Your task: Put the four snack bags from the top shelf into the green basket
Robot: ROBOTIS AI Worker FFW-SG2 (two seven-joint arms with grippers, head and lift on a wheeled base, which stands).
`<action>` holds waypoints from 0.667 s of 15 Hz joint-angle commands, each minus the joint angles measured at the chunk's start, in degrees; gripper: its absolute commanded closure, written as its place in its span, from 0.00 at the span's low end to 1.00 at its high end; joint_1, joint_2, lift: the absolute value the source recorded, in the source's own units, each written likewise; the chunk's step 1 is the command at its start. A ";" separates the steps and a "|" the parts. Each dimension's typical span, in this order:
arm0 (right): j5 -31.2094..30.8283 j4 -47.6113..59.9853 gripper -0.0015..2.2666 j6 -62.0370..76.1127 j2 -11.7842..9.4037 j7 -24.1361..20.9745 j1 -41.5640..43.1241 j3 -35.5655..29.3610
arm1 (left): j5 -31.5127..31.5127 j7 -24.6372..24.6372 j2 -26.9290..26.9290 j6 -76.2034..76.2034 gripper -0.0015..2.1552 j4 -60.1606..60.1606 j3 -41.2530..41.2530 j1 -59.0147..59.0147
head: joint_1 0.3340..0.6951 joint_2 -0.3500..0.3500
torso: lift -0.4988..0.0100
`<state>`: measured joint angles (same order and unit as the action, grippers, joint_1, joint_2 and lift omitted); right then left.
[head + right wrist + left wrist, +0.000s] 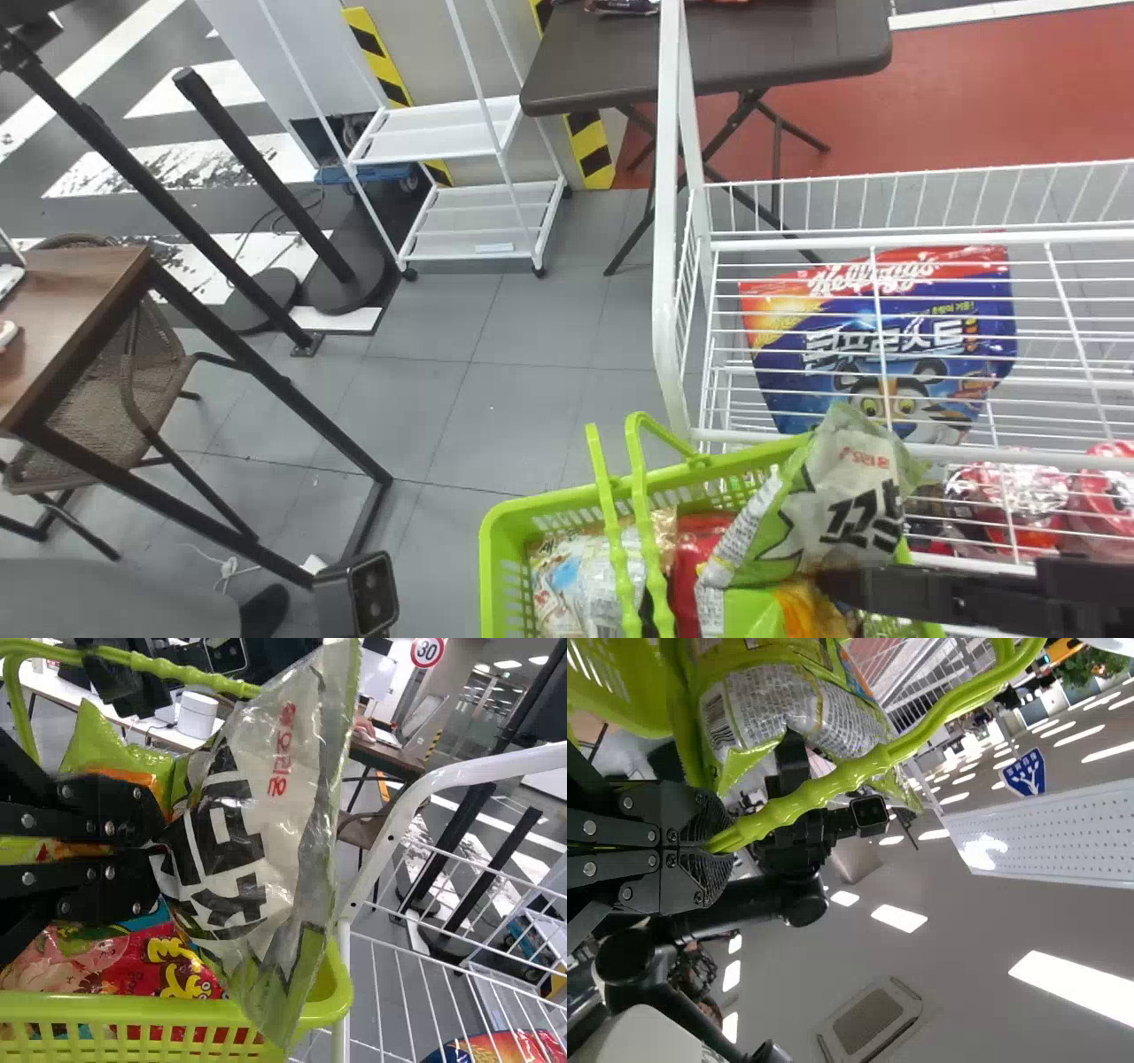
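"So, how far along are we?"

"Nearly done, I'd judge. The right gripper (158, 844) is closed on a crinkly green-and-white plastic snack bag with black lettering (855, 501), held at the shelf-side end of the bright green slatted plastic basket (500, 532)."

"And inside?"

"At least two bags: a whitish printed one (576, 567) and a glossy red one (115, 966). They overlap, so my count is cautious."

"Then the held one is at least the third?"

"Likely. It needs lowering and letting go. The left gripper (716, 843) is pinched shut on the knobbly green handles (833, 790)."

"That blue-and-red cereal bag (886, 346)?"

"Behind the white wire rack's bars (886, 239); probably not ours."
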<state>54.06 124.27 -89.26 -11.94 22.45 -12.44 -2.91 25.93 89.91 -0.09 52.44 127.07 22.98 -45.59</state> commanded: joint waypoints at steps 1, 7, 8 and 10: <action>0.44 0.10 0.00 -0.82 -0.27 0.49 0.22 -0.87 | 0.00 0.66 0.24 0.25 1.00 0.02 0.05 0.15 | 1.00 0.96 | 0.97; 5.18 0.71 0.02 -0.82 -0.27 1.37 1.71 -7.37 | 0.00 0.66 0.24 0.25 1.00 -0.07 0.32 0.59 | 1.00 0.88 | 0.97; 4.83 2.38 0.02 -0.82 -0.01 2.25 1.71 -10.01 | -0.09 0.66 0.24 0.25 1.00 -0.07 0.49 0.59 | 1.00 0.86 | 0.97; -1.94 5.11 0.02 -0.82 -0.01 2.51 -0.04 -13.52 | -0.26 0.66 0.24 0.25 1.00 -0.42 0.76 0.51 | 1.00 0.81 | 0.97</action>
<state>57.06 127.32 -89.26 -12.01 24.95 -11.27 -13.85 25.84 89.91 -0.09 52.70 126.89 23.52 -45.01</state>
